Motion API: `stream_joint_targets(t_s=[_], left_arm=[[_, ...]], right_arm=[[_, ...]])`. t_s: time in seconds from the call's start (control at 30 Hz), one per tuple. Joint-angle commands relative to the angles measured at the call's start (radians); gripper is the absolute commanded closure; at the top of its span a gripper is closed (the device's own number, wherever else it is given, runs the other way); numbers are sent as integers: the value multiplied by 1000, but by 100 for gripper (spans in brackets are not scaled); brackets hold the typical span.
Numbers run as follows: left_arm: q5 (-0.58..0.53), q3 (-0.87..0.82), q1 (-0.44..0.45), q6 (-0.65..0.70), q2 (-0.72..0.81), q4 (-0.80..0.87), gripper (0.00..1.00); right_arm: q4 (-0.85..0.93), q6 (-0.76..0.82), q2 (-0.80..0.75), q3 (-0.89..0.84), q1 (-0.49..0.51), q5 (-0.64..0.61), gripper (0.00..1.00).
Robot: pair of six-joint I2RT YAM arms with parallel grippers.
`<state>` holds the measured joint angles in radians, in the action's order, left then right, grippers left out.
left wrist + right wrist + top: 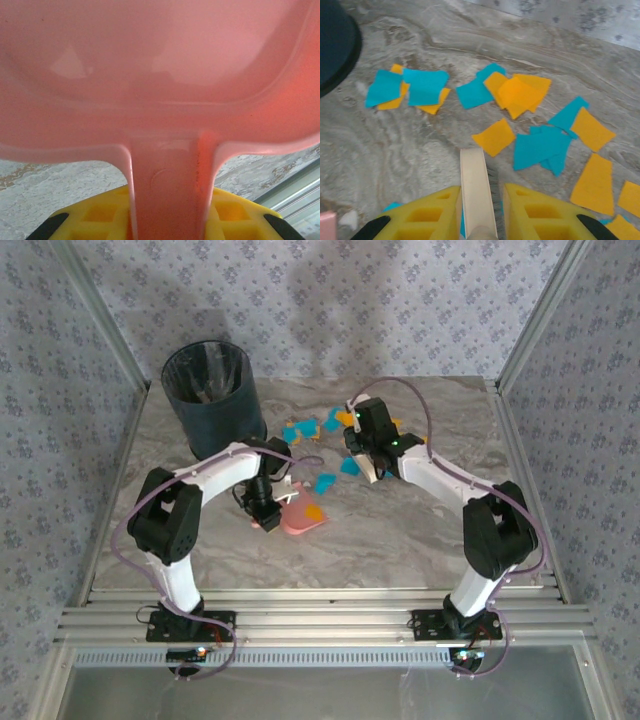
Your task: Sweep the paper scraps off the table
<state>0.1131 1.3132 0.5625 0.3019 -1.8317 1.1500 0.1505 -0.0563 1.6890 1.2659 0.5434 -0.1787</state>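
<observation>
Glossy pink plastic dustpan close up, its flat handle clamped between yellow fingers of left claw. Beneath, grey-beige marble-patterned worktop; aluminium edge rail lower right.

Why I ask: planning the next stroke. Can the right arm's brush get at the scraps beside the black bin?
Probably yes: the right hand, shut on the brush, faces those paper scraps across open table, and the bin stands aside.

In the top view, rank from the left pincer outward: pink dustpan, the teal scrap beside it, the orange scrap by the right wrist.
1. pink dustpan: held in the left pincer.
2. teal scrap: just beyond the pan.
3. orange scrap: far side.
</observation>
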Motion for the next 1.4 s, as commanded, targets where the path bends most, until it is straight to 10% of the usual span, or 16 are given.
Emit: stream_joint_targets(t_s=[0.0,0.9,1.37], left_arm=[[-23,43,-8,10,-34,17,100],[-10,74,11,64,-64,20,100],[35,80,62,112,-76,-19,100]], right_arm=[[25,27,-16,-21,32,63,100],[-6,-104,-202,-146,160,222,100],[-57,-238,-399,-323,5,226,100]])
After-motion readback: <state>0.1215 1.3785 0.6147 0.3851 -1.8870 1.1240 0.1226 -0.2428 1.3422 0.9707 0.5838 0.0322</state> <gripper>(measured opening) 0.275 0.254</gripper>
